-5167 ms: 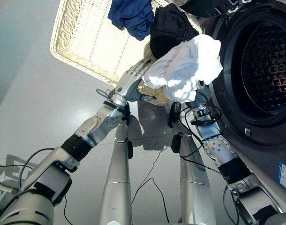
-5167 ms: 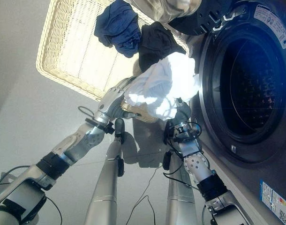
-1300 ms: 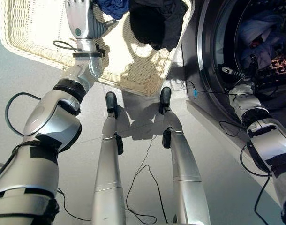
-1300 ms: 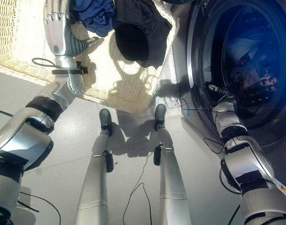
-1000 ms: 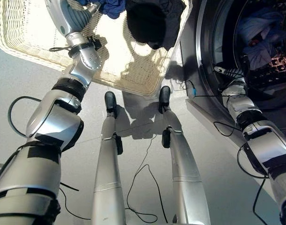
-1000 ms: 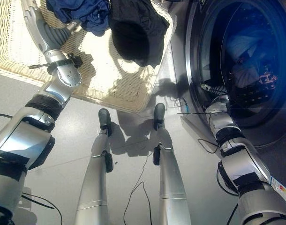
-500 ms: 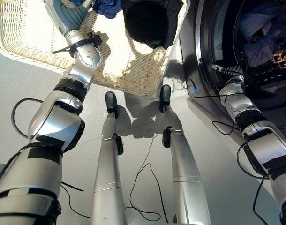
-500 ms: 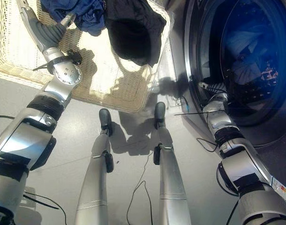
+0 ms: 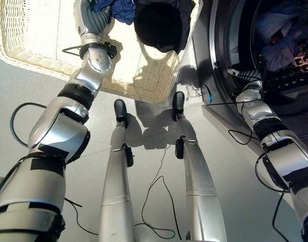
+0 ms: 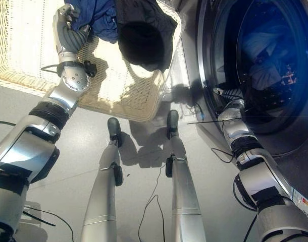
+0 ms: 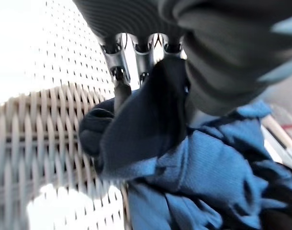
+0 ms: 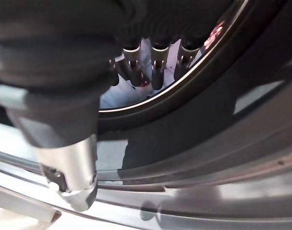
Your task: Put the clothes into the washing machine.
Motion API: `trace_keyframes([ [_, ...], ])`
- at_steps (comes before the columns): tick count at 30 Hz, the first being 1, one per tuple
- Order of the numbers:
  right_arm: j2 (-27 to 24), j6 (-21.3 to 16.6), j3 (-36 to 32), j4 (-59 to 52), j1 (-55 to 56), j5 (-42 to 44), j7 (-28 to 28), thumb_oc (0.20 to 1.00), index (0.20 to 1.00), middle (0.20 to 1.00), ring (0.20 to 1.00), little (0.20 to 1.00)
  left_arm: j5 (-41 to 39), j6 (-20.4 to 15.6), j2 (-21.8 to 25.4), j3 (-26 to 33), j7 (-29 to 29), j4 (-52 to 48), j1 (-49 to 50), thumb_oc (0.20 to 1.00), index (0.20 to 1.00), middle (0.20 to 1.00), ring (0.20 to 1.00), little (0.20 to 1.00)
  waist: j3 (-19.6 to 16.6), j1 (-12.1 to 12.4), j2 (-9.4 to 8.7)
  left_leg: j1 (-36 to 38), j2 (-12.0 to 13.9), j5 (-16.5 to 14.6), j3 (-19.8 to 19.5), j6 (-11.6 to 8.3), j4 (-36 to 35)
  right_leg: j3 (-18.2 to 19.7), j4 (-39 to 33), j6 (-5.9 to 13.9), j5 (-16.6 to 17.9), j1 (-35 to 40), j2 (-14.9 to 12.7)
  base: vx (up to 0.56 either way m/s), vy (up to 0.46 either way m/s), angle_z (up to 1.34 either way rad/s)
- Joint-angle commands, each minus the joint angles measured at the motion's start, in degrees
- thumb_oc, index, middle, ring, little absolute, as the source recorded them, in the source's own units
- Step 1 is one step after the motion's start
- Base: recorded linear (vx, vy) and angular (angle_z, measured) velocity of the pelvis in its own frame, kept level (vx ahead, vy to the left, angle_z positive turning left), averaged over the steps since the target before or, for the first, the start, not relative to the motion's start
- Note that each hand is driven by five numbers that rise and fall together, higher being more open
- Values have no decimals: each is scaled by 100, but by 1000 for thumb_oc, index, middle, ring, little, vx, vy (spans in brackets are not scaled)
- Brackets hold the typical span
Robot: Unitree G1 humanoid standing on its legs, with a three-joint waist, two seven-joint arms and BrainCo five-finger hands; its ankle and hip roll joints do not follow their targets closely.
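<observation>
– Looking at the left hand (image 10: 67, 25), where is it?
– Up at 11 o'clock in the eye views, inside the wicker basket (image 10: 22, 45). Its fingers are curled into the blue cloth (image 10: 101, 15), and the wrist view shows a dark fold of that cloth (image 11: 151, 120) lying over them.
– So it is pinching the cloth?
– Yes, it is closed on it. The cloth itself lies bunched in the basket's far corner.
– Anything else in the basket?
– A black cloth (image 10: 141, 43) at 12 o'clock, just beside the blue one on its 3 o'clock side. It lies inside the basket, by the rim nearest the washer (image 10: 204, 60).
– And the right hand (image 12: 155, 57)?
– It is at the mouth of the washer, at 3 o'clock in the eye views, where the arm reaches over the lower door rim. In its wrist view the fingers point straight into the drum, loosely side by side, with nothing between them.
– Is the drum bare?
– No. A pale cloth (image 10: 260, 50) lies crumpled inside, at about 2 o'clock, past the fingertips and apart from them.
– Where does the basket stand?
– On the floor (image 10: 68, 146), close against the washer's front.
</observation>
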Motion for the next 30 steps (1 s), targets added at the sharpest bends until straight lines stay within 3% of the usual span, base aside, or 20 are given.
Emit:
trace_keyframes([
  [1,-213,-30,220,-31,157,-192,-113,1000,1000,1000,1000,1000,-48,51,-187,27,-407,206,-72,200,200,200,200,200,-122,-219,266,-63,-174,-122,-96,106,153,-346,36,334,-28,207,403,0,0,0],
  [6,-179,-38,245,-21,137,-204,-139,1000,1000,1000,1000,1000,39,279,-223,-49,-552,281,-43,200,200,200,200,200,-122,-229,262,-61,-159,-103,-67,108,140,-350,12,345,-7,205,395,0,0,0],
  [15,-163,-93,223,-47,167,-182,-138,1000,1000,1000,1000,1000,52,193,-249,-97,-719,318,-31,200,200,200,200,200,-122,-233,256,-51,-145,-78,-51,104,122,-361,-15,362,11,223,378,0,0,0],
  [22,-37,-421,33,-485,444,-41,-326,1000,1000,1000,1000,1000,-1108,-753,-345,388,-937,-1,466,200,200,200,200,200,-122,-187,266,6,-153,-83,-59,103,78,-382,-17,365,7,257,366,-7,-34,0],
  [26,64,-464,-224,-1189,863,-97,-583,1000,1000,1000,1000,1000,-1930,-1279,-447,888,-1255,-624,1214,200,200,200,200,200,-122,-129,286,41,-178,-85,-90,107,28,-399,-40,355,-2,297,368,-14,-47,0],
  [30,146,-446,-628,-1915,1402,-279,-628,1000,1000,1000,1000,1000,-2253,-1681,-637,1368,-1507,-1399,2137,200,200,200,200,200,-122,-47,318,43,-220,-119,-149,141,47,-433,3,342,-24,306,341,-16,-54,1],
])
